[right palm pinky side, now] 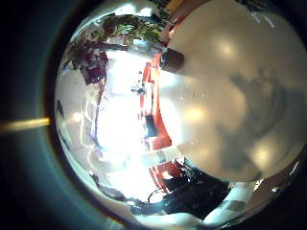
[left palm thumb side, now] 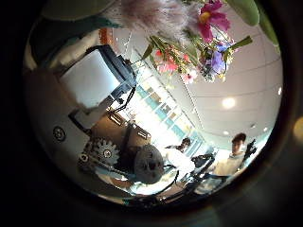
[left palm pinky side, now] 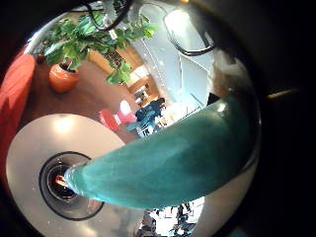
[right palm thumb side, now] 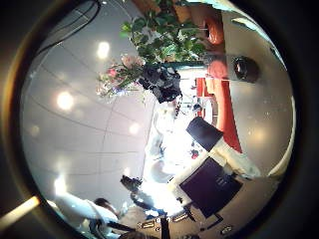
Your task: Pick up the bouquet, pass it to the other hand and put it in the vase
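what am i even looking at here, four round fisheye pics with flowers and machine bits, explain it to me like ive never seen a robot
This is a robot with two arms, each ending in a mechanical hand. There is no overview picture. All four pictures come from small, very wide-angle cameras set in the palms, two per hand, which is why they look round and warped.

The left hand seems to hold the bouquet. Its flowers sit right by that palm, and the blocky geared parts are the hand's own fingers. In the left hand's other view, the bouquet's wrapped stem points down at the mouth of the vase, which stands on a round table. I cannot tell if the tip is inside the vase yet.

The right hand looks on from a distance. A potted plant stands on the floor.
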Robot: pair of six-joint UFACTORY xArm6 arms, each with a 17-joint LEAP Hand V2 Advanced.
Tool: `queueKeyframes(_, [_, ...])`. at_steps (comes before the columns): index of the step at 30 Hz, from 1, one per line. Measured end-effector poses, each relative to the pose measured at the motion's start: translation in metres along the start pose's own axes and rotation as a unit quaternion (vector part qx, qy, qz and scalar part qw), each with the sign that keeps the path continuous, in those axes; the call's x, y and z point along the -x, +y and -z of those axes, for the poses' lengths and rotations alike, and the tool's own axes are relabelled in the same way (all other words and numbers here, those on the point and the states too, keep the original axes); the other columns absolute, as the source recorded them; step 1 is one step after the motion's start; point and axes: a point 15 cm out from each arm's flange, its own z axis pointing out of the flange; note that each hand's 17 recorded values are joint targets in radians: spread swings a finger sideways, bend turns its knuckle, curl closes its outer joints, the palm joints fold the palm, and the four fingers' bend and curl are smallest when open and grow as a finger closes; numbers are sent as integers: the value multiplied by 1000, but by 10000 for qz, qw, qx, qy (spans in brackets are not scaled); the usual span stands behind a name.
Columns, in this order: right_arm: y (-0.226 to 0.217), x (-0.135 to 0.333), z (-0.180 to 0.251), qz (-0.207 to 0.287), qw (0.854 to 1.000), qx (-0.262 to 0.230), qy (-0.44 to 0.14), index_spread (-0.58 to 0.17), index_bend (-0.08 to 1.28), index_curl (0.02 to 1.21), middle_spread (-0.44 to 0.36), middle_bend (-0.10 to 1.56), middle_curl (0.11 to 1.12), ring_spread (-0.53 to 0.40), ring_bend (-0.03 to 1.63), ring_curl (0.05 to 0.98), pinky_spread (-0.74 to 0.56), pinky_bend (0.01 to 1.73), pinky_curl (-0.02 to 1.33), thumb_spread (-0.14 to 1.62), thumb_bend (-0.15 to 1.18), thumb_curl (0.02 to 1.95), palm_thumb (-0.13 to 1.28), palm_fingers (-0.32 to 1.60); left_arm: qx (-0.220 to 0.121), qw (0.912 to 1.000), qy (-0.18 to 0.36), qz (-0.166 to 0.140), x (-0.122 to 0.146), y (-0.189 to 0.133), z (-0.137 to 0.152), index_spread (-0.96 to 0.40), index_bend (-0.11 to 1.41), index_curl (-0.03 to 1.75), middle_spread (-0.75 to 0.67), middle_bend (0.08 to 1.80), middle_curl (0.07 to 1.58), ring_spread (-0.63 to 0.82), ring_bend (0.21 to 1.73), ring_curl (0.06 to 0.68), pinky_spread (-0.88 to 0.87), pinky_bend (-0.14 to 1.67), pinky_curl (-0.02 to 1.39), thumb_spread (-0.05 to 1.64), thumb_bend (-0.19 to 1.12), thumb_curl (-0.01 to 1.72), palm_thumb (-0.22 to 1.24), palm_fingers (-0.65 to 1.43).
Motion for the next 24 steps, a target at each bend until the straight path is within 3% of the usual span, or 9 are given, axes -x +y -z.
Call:
queueKeyframes(5, [0,-1,0,6,10000,3,0,-375,210,410,-81,368,358,-33,723,249,440,660,317,994,-23,530,764,340,5,10000,23,48,11,3,-2,-740,528,1376,-563,1052,1090,-397,1554,529,-665,1106,1171,1067,-25,857,968,1002])
queueKeyframes(8, [0,-1,0,20,10000,0,-7,-377,203,409,-81,359,357,-33,718,243,441,646,302,994,-23,529,764,360,44,9999,56,90,22,9,-5,-722,398,1366,-557,1022,1069,-421,1450,509,-673,1078,1100,1002,-95,770,752,843])
queueKeyframes(9, [0,-1,0,21,10000,0,-10,-377,198,408,-80,356,356,-33,721,243,442,642,298,994,-23,529,764,366,66,9999,98,94,27,13,-8,-699,319,1353,-544,970,1057,-426,1374,498,-674,1010,1067,992,-111,732,647,551])
queueKeyframes(10, [0,-1,0,12,10000,3,-16,-378,197,409,-75,358,358,-33,719,240,442,635,292,994,-23,528,764,376,117,9997,189,116,32,21,-14,-663,285,1328,-492,883,1044,-363,1281,500,-613,829,1050,984,-120,691,543,142])
queueKeyframes(11, [0,-3,0,-5,10000,3,-25,-378,195,408,-73,355,357,-33,716,238,443,632,288,994,-23,528,764,379,171,9993,290,158,34,29,-20,-605,265,1289,-381,729,1000,-207,1163,483,-443,608,1038,973,-125,650,443,-248])
queueKeyframes(12, [0,-3,0,-5,10000,4,-27,-378,194,408,-71,353,358,-33,715,237,444,629,284,994,-23,528,764,380,258,9986,392,230,37,38,-27,-544,197,1243,-272,591,935,-88,1083,419,-326,510,992,963,-115,618,372,-323])
queueKeyframes(13, [0,-3,-1,-10,10000,12,-33,-377,199,410,-70,348,357,-42,710,234,444,624,278,994,-23,527,764,387,329,9980,460,294,40,45,-29,-450,94,1166,-109,463,854,71,976,336,-158,400,922,944,-112,568,266,-369])
queueKeyframes(18, [1,-3,-4,40,10000,61,-35,-376,206,415,-67,335,357,-49,705,227,446,603,256,994,-23,527,764,416,373,9978,389,395,61,56,-17,-176,34,927,278,231,657,338,783,236,248,240,742,905,-66,470,117,-310])
queueKeyframes(24, [3,-4,-4,48,9999,98,-11,-378,220,426,-67,321,359,-58,691,218,448,579,230,996,-23,526,767,448,192,9972,94,715,81,61,26,37,56,630,494,157,500,491,639,184,498,178,573,874,-41,404,71,-235])
